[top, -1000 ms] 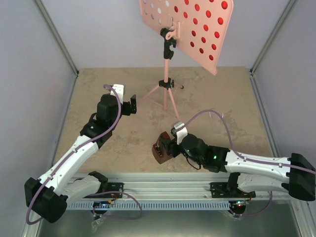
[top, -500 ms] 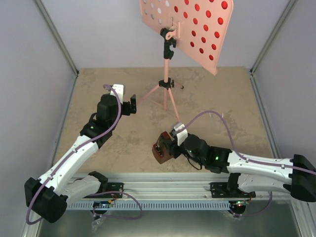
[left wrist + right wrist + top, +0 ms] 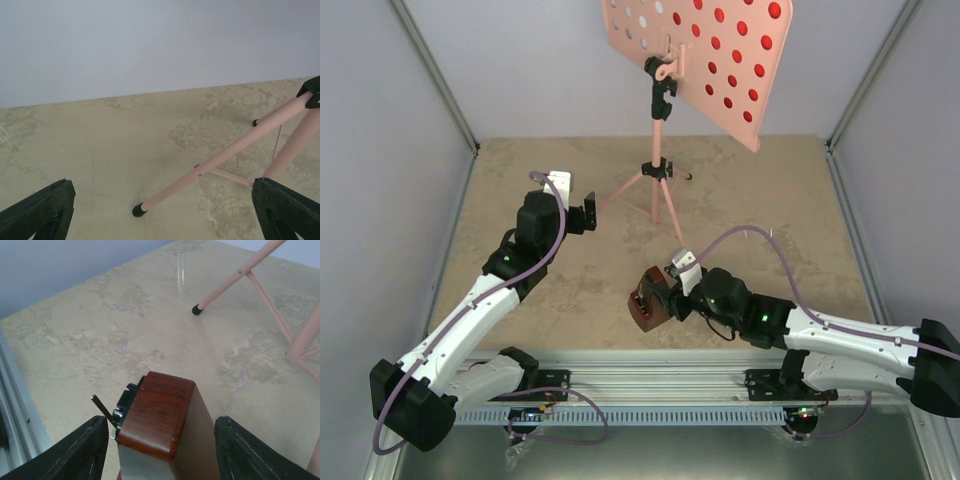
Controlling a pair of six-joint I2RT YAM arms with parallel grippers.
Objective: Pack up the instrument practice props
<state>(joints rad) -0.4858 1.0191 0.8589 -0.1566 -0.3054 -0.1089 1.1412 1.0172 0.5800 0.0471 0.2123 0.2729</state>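
Note:
The pink music stand point(image 3: 659, 150) stands on its tripod at the back, its hole-dotted desk point(image 3: 692, 62) tilted up. Red point(image 3: 745, 30) shows through the desk's right holes and white point(image 3: 642, 20) through some left ones. The brown metronome point(image 3: 642, 306) sits near the front, its thin pendulum point(image 3: 103, 410) sticking out. My right gripper point(image 3: 658, 298) straddles the metronome point(image 3: 160, 415), open, with a gap on each side. My left gripper point(image 3: 591, 215) hangs wide open just short of the stand's left leg point(image 3: 210, 165), holding nothing.
An aluminium rail point(image 3: 650, 385) runs along the near edge behind the arm bases. Grey walls and frame posts point(image 3: 435, 75) close in the left, right and back. The stand's other legs point(image 3: 235, 275) spread across the floor beyond the metronome.
My right arm has drawn back a little to the right, easing its jaws back from the metronome, and they have narrowed slightly. The left arm and the stand have not moved.

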